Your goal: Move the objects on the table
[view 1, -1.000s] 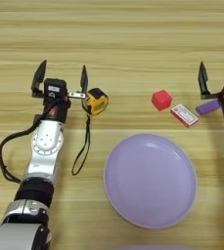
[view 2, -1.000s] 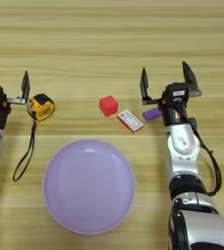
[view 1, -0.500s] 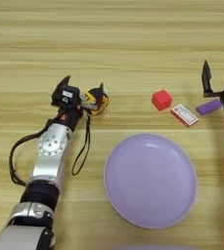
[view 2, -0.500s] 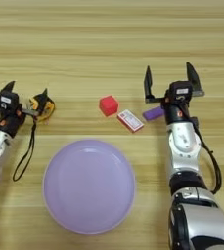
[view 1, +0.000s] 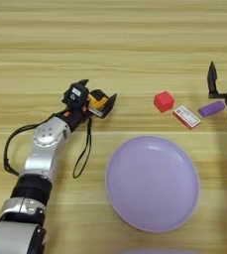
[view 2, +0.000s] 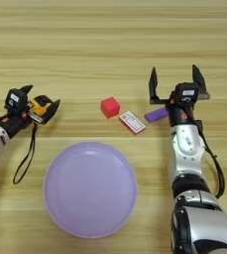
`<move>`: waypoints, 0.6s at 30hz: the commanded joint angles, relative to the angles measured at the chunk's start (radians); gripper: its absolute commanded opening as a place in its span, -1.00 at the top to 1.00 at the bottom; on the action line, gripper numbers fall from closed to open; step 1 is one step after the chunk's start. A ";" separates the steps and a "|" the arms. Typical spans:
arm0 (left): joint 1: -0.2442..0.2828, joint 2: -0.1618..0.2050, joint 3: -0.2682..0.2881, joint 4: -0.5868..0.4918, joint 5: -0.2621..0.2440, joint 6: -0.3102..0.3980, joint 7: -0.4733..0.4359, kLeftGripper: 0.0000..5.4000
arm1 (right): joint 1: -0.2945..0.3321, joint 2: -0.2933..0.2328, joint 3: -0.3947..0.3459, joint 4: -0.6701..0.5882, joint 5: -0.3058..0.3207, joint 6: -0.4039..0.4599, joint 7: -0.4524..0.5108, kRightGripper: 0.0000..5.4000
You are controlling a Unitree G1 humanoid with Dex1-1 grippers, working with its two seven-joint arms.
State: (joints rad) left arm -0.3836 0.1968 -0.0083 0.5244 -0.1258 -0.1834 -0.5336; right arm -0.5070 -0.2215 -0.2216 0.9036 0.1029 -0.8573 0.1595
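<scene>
On the light-wood table (view 1: 113, 44) I see my left gripper (view 1: 96, 95) with fingers spread around the tape measure (view 1: 98, 100), my right gripper (view 2: 178, 85) wide open above the purple block (view 2: 157, 114), red cube (view 2: 110, 106) and red-and-white box (view 2: 132, 122) between, beyond the lilac plate (view 2: 90, 188).

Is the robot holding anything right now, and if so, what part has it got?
The left gripper has its fingers around the tape measure's yellow body, though a firm grip can't be confirmed. The right gripper is open, holding nothing.
</scene>
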 commanded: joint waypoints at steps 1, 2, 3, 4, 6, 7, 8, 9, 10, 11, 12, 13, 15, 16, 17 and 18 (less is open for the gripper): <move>-0.029 0.027 -0.012 0.028 0.006 0.042 -0.041 -1.00 | -0.020 0.001 0.004 0.007 -0.001 0.015 -0.002 -0.99; -0.032 0.030 -0.013 0.034 0.007 0.050 -0.046 -1.00 | -0.019 0.001 0.004 0.007 -0.001 0.015 -0.002 -0.99; -0.036 0.032 -0.012 0.040 0.008 0.058 -0.049 -1.00 | -0.019 0.002 0.005 0.006 -0.001 0.015 -0.002 -0.99; -0.041 0.033 -0.010 0.048 0.006 0.064 -0.050 -1.00 | -0.019 0.002 0.005 0.006 0.000 0.016 -0.002 -0.99; -0.054 0.037 -0.003 0.070 0.008 0.066 -0.047 -1.00 | -0.019 0.003 0.005 0.006 0.000 0.016 -0.001 -0.99; -0.061 0.038 0.000 0.082 0.010 0.068 -0.041 -1.00 | -0.018 0.003 0.005 0.006 0.000 0.016 -0.001 -0.99; -0.068 0.040 0.003 0.093 0.014 0.071 -0.031 -1.00 | -0.018 0.003 0.005 0.006 0.001 0.016 -0.001 -0.99; -0.073 0.040 0.005 0.102 0.017 0.072 -0.023 -1.00 | -0.018 0.003 0.005 0.006 0.001 0.016 0.000 -0.99; -0.077 0.041 0.005 0.109 0.020 0.072 -0.018 -1.00 | -0.018 0.003 0.005 0.006 0.001 0.016 0.000 -0.99; -0.079 0.040 0.005 0.114 0.022 0.069 -0.016 -1.00 | -0.017 0.004 0.006 0.005 0.001 0.015 0.000 -0.99; -0.080 0.040 0.005 0.118 0.023 0.066 -0.014 -1.00 | -0.017 0.004 0.006 0.004 0.001 0.015 0.000 -0.99; -0.081 0.038 0.005 0.124 0.024 0.065 -0.010 -1.00 | -0.016 0.004 0.006 0.004 0.001 0.015 0.000 -0.99; -0.083 0.035 0.007 0.135 0.025 0.061 0.000 -1.00 | -0.016 0.004 0.007 0.005 0.001 0.014 0.001 -0.99; -0.084 0.034 0.007 0.141 0.028 0.057 0.006 -1.00 | -0.015 0.003 0.007 0.005 0.001 0.014 0.001 -0.99; -0.085 0.034 0.006 0.147 0.032 0.052 0.012 -1.00 | -0.015 0.003 0.007 0.005 0.001 0.014 0.001 -0.99; -0.085 0.033 0.006 0.154 0.034 0.052 0.020 -1.00 | -0.015 0.003 0.008 0.005 0.001 0.014 0.002 -0.99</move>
State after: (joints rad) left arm -0.4521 0.2257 -0.0044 0.6596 -0.1114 -0.1283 -0.5301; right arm -0.5070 -0.2201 -0.2169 0.9036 0.1030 -0.8560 0.1597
